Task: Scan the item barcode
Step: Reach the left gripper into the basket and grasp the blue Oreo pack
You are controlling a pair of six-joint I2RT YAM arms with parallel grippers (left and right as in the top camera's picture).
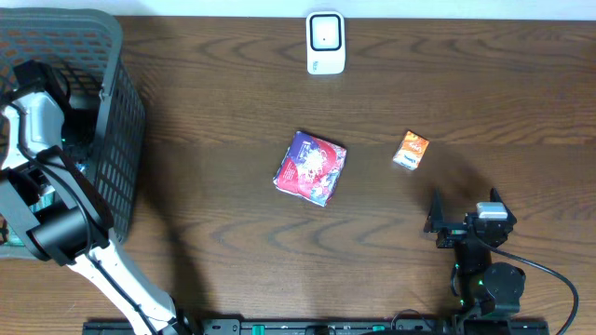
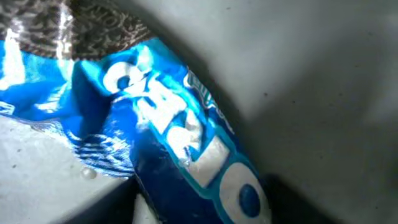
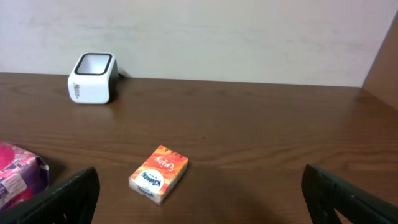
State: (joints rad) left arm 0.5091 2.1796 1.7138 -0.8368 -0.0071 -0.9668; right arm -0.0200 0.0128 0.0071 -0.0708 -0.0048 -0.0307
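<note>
Nearest, at the front right of the bench [image 1: 233, 261]: right end effector [image 3: 200, 199], jaws spread wide, gripping nothing, pointed across the wood toward the far edge.

At the front left: left arm [image 1: 37, 130], rising from the near edge and bending over into a grey mesh basket [image 1: 121, 140] at the left end of the bench. Left end effector down inside, hidden by the arm and the basket wall; cannot tell whether wide, narrow or closed on anything.

Inside the basket, filling the left wrist view: a blue packet [image 2: 186, 143] with white lettering, glossy and crumpled, lying tilted against the pale basket floor, very close to the lens. Cannot tell whether touched by the fingers.

Mid-bench, well apart from the basket: a pink and purple packet [image 1: 311, 167], lying flat and turned at an angle. To its right, near but apart: a small orange box [image 1: 411, 150], also flat.

Farthest, at the back edge near the middle: a white scanner [image 1: 326, 42], upright, standing alone.
</note>
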